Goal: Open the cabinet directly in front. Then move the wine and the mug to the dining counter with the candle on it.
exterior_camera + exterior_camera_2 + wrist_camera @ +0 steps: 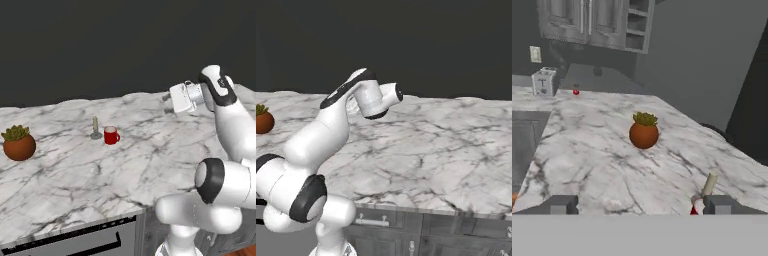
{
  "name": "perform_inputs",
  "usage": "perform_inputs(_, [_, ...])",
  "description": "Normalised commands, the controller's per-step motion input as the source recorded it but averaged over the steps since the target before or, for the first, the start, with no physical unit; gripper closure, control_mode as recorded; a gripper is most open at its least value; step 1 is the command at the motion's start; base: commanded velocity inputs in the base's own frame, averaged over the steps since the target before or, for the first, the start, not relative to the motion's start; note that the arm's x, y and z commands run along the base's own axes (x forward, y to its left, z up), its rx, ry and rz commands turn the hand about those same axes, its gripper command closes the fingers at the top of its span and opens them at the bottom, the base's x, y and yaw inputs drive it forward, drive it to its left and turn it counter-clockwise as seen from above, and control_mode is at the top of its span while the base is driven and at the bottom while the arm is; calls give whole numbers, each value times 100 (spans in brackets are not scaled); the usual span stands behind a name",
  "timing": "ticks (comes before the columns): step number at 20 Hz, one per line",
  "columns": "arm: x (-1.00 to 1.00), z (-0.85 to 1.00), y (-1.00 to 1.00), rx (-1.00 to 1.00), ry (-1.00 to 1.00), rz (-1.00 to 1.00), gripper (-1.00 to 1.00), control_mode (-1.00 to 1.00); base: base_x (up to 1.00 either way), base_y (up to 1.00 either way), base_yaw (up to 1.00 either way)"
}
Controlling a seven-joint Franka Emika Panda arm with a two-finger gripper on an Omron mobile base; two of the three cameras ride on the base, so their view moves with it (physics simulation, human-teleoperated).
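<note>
**Red mug set beside the candle on the marble dining counter; gripper open and raised**

The dining counter, a wide white marble slab with grey veins, spans the left and right base views. On it, in the left base view, the red mug stands upright with its handle toward the right of the picture. Just beside the mug, on its left, stands the candle, a thin pale stick on a low grey holder; whether the two touch cannot be told. Well apart from them, near the slab's left edge, sits a potted plant with green leaves in a round terracotta pot.

The white arm reaches over the right part of the slab, its hand held above the marble and clear of the mug. In the hand view the gripper shows its two dark fingertips wide apart with nothing between them: the jaws are open and empty. Beside the right-hand tip, a sliver of the red mug and the tilted candle appear at the lower edge. Farther along the slab in this view sits the potted plant, and beyond it a toaster on a distant worktop. Above that hang grey wall cabinets; a section at their right shows open shelves.
</note>
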Motion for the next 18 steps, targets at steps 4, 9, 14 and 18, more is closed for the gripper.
perform_inputs(4, [-57, 100, 0, 0, -35, -22, -100, -100, 0, 0, 0])
perform_inputs(9, [-20, 42, 0, 0, 0, -12, -100, -100, 0, 0, 0])
perform_inputs(14, [-28, -9, 0, -2, 2, 2, -100, -100, 0, 0, 0])
perform_inputs(18, [0, 0, 0, 0, 0, 0, -100, 100, -100, -2, 2])
